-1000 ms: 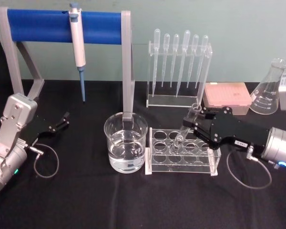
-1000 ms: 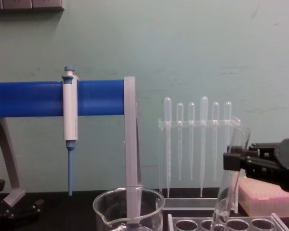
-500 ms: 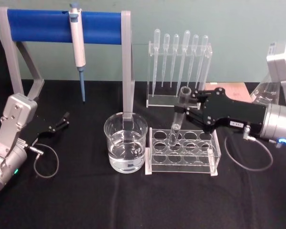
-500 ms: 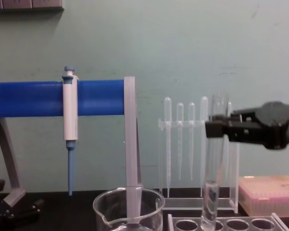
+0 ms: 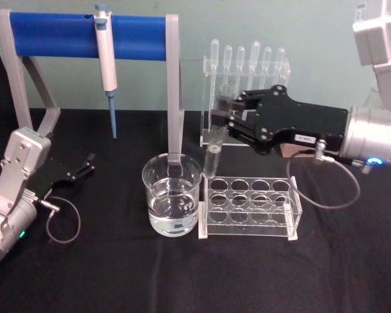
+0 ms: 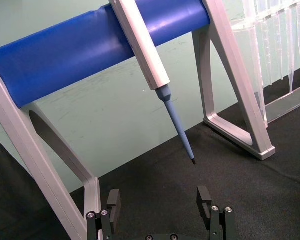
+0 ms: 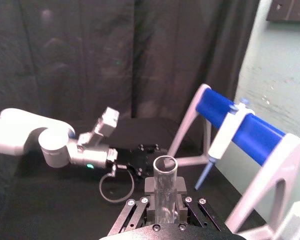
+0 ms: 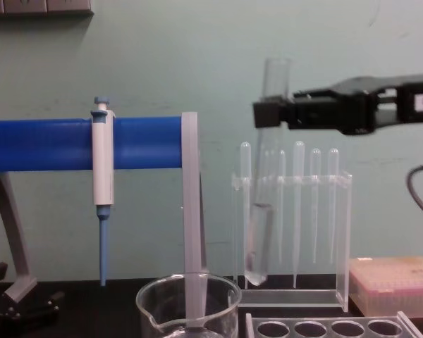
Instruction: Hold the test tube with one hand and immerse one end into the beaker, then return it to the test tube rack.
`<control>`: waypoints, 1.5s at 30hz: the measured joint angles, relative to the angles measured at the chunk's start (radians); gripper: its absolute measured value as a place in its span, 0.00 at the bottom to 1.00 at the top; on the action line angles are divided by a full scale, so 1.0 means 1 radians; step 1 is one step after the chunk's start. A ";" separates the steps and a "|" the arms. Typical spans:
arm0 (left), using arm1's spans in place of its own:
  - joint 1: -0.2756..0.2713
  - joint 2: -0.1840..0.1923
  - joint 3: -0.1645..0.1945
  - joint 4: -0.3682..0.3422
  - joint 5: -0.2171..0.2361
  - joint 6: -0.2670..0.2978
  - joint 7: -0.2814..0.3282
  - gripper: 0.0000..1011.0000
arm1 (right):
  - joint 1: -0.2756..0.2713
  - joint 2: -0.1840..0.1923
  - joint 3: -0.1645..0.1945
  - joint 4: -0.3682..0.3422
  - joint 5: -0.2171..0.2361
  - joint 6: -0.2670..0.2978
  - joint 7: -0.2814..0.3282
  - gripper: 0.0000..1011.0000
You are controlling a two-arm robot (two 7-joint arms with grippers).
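My right gripper [image 5: 224, 116] is shut on the test tube [image 5: 214, 156] just below its rim, holding it nearly upright in the air. The clear tube [image 8: 257, 239] hangs free of the rack, its rounded bottom above the gap between the rack's left end and the beaker [image 5: 172, 195]. The beaker [image 8: 189, 304] holds clear liquid and stands left of the tube, lower down. In the right wrist view the tube's open rim [image 7: 165, 186] sits between the black fingers [image 7: 151, 186]. My left gripper [image 5: 86, 164] rests open at the far left, its fingers [image 6: 113, 202] spread.
The clear tube rack [image 5: 249, 207] stands right of the beaker. Behind are the pipette stand [image 5: 244, 91], a pink tip box [image 8: 395, 283], and a blue-bar frame [image 5: 52, 36] with a hanging pipettor [image 5: 105, 59]. One frame leg [image 5: 174, 98] stands just behind the beaker.
My right gripper has lifted the test tube out of the rack and carried it up and to the left, toward the beaker. The left arm has not moved.
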State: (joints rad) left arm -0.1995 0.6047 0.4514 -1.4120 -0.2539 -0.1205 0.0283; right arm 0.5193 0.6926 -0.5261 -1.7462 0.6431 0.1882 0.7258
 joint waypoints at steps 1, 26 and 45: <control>0.000 0.000 0.000 0.000 0.000 0.000 0.000 0.99 | 0.006 -0.004 -0.005 -0.001 0.001 0.004 -0.002 0.23; 0.000 0.000 0.000 0.000 0.000 0.000 0.000 0.99 | 0.087 -0.116 -0.143 0.144 -0.054 -0.069 -0.015 0.23; 0.000 0.000 0.000 0.000 0.000 0.000 0.000 0.99 | 0.056 -0.181 -0.159 0.274 -0.126 -0.194 0.012 0.23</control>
State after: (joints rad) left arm -0.1995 0.6047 0.4514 -1.4120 -0.2539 -0.1205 0.0282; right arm 0.5752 0.5118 -0.6851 -1.4723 0.5172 -0.0060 0.7373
